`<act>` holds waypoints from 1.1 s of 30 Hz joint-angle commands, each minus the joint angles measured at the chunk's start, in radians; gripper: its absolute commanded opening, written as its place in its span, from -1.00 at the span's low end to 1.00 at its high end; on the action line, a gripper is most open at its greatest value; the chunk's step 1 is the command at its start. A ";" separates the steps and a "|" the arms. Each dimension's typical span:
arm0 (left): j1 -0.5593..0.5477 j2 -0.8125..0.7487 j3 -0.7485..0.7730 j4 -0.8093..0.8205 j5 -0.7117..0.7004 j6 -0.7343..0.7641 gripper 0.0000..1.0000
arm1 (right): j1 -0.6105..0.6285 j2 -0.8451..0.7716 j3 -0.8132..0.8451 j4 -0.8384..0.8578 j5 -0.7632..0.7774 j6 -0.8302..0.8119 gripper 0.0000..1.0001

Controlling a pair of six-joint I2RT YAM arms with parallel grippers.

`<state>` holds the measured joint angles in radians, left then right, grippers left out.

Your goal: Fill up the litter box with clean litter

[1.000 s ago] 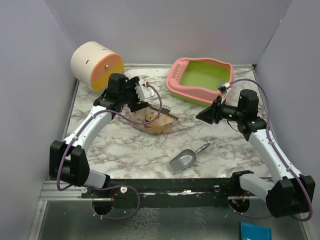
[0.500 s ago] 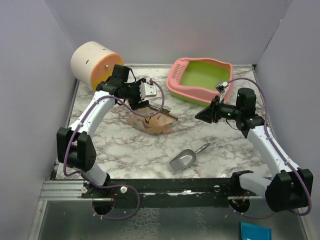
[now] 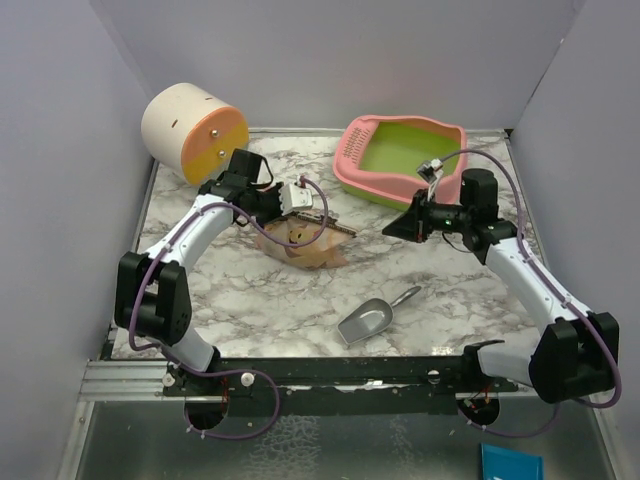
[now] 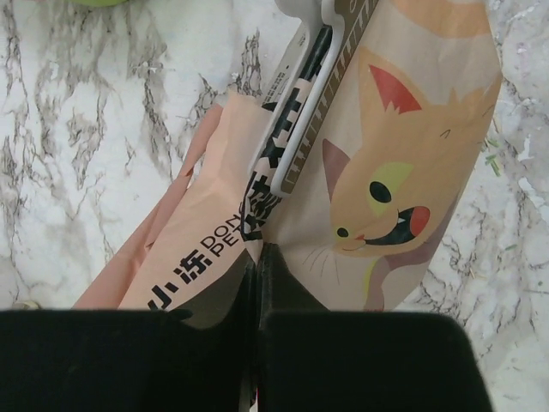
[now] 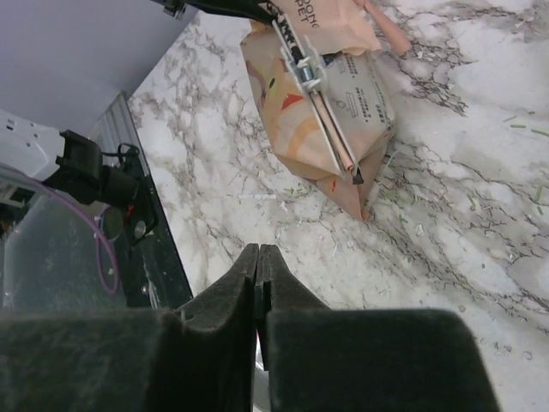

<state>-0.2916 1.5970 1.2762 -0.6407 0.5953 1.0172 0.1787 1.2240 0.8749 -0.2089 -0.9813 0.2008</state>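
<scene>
The litter box [image 3: 352, 150], pink-rimmed with a lime-green basin, stands at the back right. The clean litter is hidden. A beige cat-printed bag [image 3: 308, 248] lies at the table's middle, its top sealed by a long clip [image 4: 300, 120]. My left gripper [image 4: 257, 249] is shut on the bag's raised fold just below the clip. In the top view the left gripper [image 3: 295, 218] sits at the bag's upper edge. My right gripper [image 3: 386, 232] hovers shut and empty between the bag and the litter box. From the right wrist, the right gripper [image 5: 258, 251] points at bare marble short of the bag [image 5: 317, 103].
A grey metal scoop [image 3: 368, 320] lies near the front, right of centre. A cream-and-orange cylinder [image 3: 195, 132] lies on its side at the back left. Lilac walls close in both sides and the back. Small specks dot the marble [image 5: 515, 129] near the bag.
Both grippers went from open to shut. The left arm swung its wrist round and closed on the bag's fold. The right gripper moved left toward the bag.
</scene>
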 commanded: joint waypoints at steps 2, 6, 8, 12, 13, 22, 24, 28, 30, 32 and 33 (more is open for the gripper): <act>-0.032 -0.060 -0.104 0.217 -0.097 -0.109 -1.00 | 0.078 0.029 0.091 0.001 0.015 -0.068 -0.93; -0.079 -0.134 -0.208 0.422 -0.180 -0.153 -1.00 | 0.136 0.029 0.134 0.024 0.107 -0.117 -0.51; -0.097 -0.176 -0.255 0.505 -0.191 -0.141 -1.00 | 0.146 0.049 0.161 0.024 0.126 -0.162 -0.42; -0.119 -0.233 -0.289 0.609 -0.181 -0.112 -1.00 | 0.159 0.097 0.189 0.053 0.126 -0.233 -0.35; -0.119 -0.235 -0.283 0.620 -0.173 -0.102 -1.00 | 0.163 0.111 0.197 0.054 0.128 -0.252 -0.35; -0.119 -0.186 -0.215 0.688 -0.129 -0.087 -1.00 | 0.252 0.249 0.291 -0.021 0.234 -0.389 -0.28; -0.121 -0.188 -0.216 0.719 -0.111 -0.118 -1.00 | 0.257 0.260 0.293 -0.009 0.254 -0.392 -0.28; -0.121 -0.194 -0.209 0.745 -0.085 -0.169 -1.00 | 0.257 0.272 0.293 0.014 0.278 -0.400 -0.27; -0.121 -0.192 -0.210 0.741 -0.084 -0.173 -1.00 | 0.257 0.287 0.297 0.025 0.293 -0.399 -0.27; -0.121 -0.192 -0.218 0.723 -0.086 -0.177 -1.00 | 0.260 0.316 0.312 0.018 0.297 -0.398 -0.27; -0.121 -0.194 -0.226 0.722 -0.091 -0.181 -1.00 | 0.263 0.332 0.317 0.018 0.297 -0.397 -0.27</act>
<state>-0.4023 1.4349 0.9882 -0.1219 0.4435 0.8520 0.4370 1.4971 1.1461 -0.2119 -0.7349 -0.1753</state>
